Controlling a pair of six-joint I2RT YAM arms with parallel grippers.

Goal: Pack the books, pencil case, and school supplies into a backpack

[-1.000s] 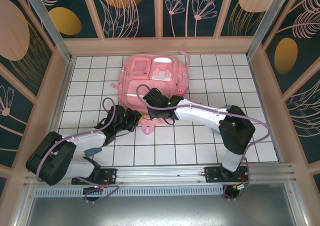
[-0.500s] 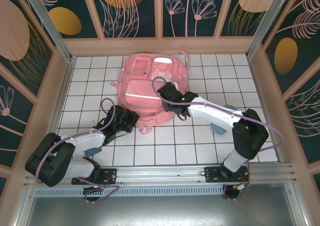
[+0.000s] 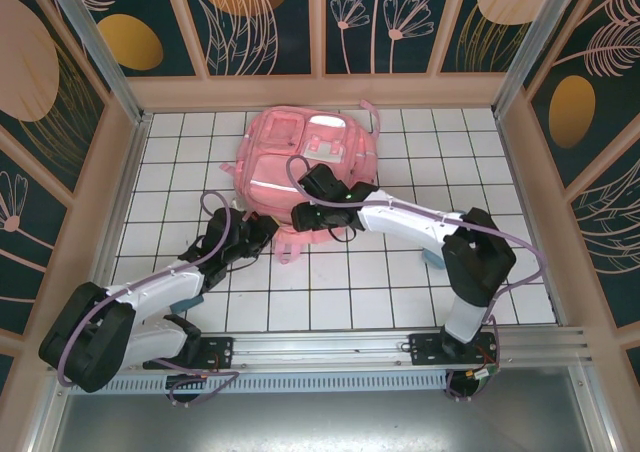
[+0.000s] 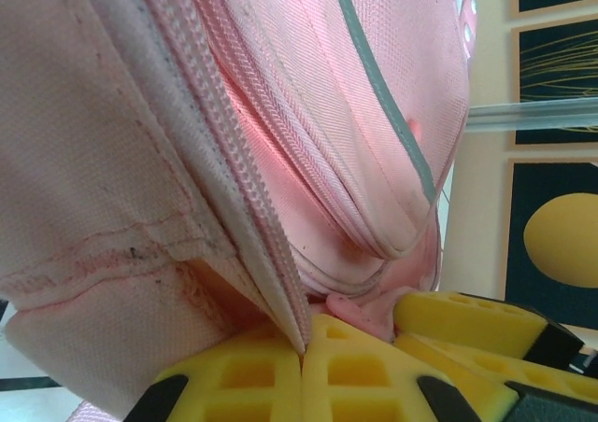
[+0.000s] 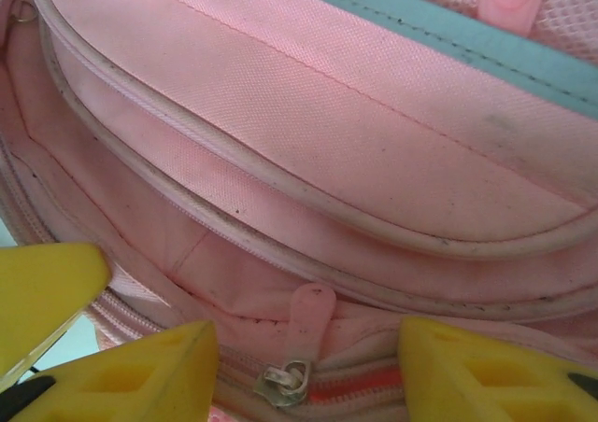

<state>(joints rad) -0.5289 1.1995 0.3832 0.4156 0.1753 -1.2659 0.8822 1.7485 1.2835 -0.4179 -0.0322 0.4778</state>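
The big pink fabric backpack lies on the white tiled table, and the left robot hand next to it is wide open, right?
No. The left gripper is shut: its yellow fingers pinch the zip edge of the big pink fabric backpack, as the left wrist view shows. The backpack does lie on the white tiled table.

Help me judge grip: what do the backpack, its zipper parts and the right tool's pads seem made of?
The backpack looks like matte woven synthetic fabric: fine weave grain. Its zipper slider seems metal, silvery, shiny; the pull tab smooth pink rubber or plastic. The right tool's pads look like matte yellow moulded plastic or foam, with recessed cells.
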